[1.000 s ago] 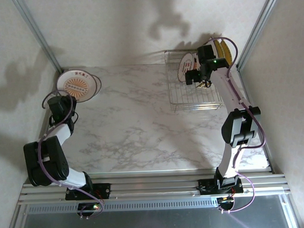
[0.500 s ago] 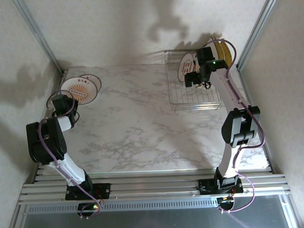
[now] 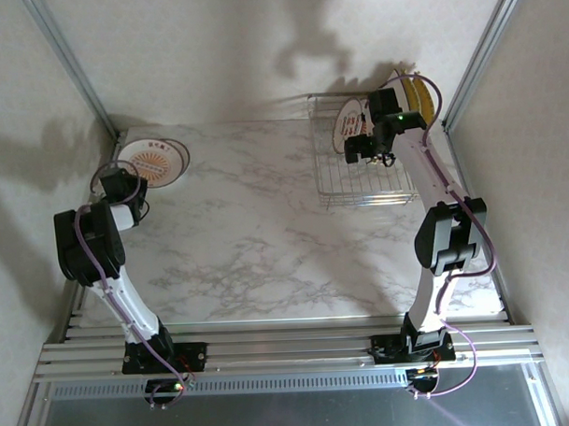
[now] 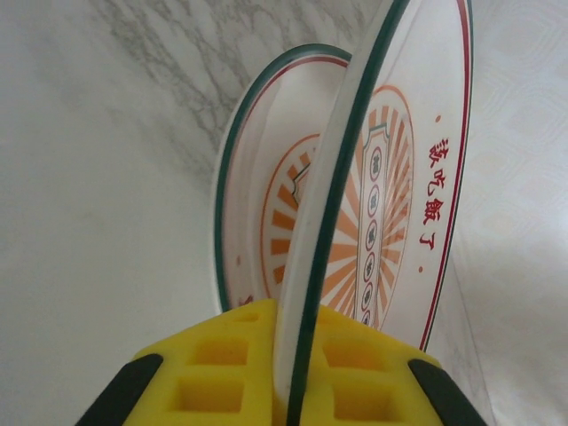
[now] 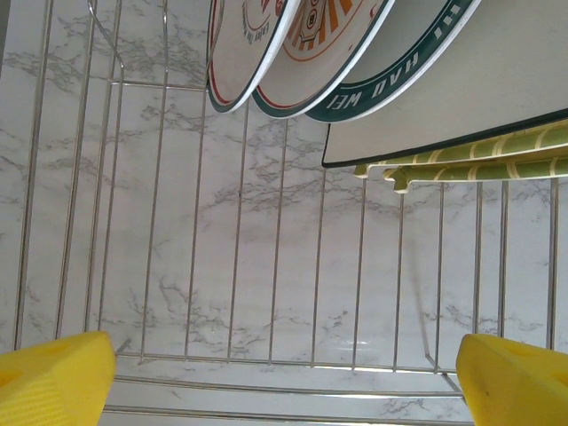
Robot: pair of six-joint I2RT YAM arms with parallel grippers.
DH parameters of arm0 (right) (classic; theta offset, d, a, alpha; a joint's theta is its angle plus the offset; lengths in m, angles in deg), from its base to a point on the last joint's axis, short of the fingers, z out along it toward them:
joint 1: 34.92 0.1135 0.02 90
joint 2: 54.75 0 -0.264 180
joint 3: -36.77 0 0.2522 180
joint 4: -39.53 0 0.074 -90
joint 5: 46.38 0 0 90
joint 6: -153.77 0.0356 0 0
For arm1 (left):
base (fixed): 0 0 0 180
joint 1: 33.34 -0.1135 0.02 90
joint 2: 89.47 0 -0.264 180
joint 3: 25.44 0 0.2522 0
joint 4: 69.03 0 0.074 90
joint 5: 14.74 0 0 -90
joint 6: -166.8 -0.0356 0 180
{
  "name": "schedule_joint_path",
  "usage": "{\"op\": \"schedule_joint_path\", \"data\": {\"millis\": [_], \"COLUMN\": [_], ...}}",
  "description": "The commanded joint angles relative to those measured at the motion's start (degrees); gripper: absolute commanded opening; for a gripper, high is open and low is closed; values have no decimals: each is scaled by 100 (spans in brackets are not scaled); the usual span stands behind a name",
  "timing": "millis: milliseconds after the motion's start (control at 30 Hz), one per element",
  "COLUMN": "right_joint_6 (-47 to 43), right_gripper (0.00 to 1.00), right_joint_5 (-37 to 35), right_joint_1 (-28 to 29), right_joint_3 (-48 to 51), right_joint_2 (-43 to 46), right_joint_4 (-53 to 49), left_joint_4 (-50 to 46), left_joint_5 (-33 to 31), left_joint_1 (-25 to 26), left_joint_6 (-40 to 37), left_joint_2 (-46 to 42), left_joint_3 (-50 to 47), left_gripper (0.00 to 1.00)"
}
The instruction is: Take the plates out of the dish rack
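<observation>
My left gripper [image 3: 125, 185] is at the table's back-left corner, shut on the rim of a round white plate [image 4: 390, 177] with an orange sunburst and a green edge. The yellow pads [image 4: 213, 364] clamp that rim on both sides. A second matching plate [image 4: 253, 186] lies just behind it; from above the pair [image 3: 154, 162] overlaps. My right gripper [image 3: 368, 146] hovers open over the silver wire dish rack [image 3: 363, 184], nothing between its fingers [image 5: 53, 377]. At the rack's far end stand three round plates [image 5: 328, 44], a white square plate [image 5: 479, 80] and two green-striped square ones [image 5: 497, 151].
The rack's thin bars [image 5: 235, 266] run under my right gripper, with marble tabletop [image 3: 248, 233] showing through. A metal frame post [image 3: 74, 66] and the wall stand close behind the left corner. Another post [image 3: 480, 52] rises right of the rack.
The left arm has stretched out and down toward the back-left corner, carrying its plate slightly farther back over the other plate. The right gripper has stayed over the rack.
</observation>
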Motion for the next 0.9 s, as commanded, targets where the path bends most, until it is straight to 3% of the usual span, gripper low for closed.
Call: {"op": "schedule_joint_path", "data": {"millis": [0,267,733,867], "right_joint_6": [-64,-102,-115,-128], "right_gripper": [99,99,99,99], "right_joint_5": [90,59,23,43], "right_joint_1": [-2,0,-3,2], "right_joint_3": [-68,-17,4,13], "right_joint_2": [-41,-16,-50,-10], "right_joint_4": [28,67,114,117], "left_joint_4": [413,138,-933,-1527], "left_joint_5": [236,133,-510,-977], "left_joint_1": [-5,98,240,351], "left_joint_6": [201,84,-1032,-1623], "left_joint_2": [171,428,195,36], "left_joint_3": [293,562,757,874], "left_gripper": [0,2,45,56]}}
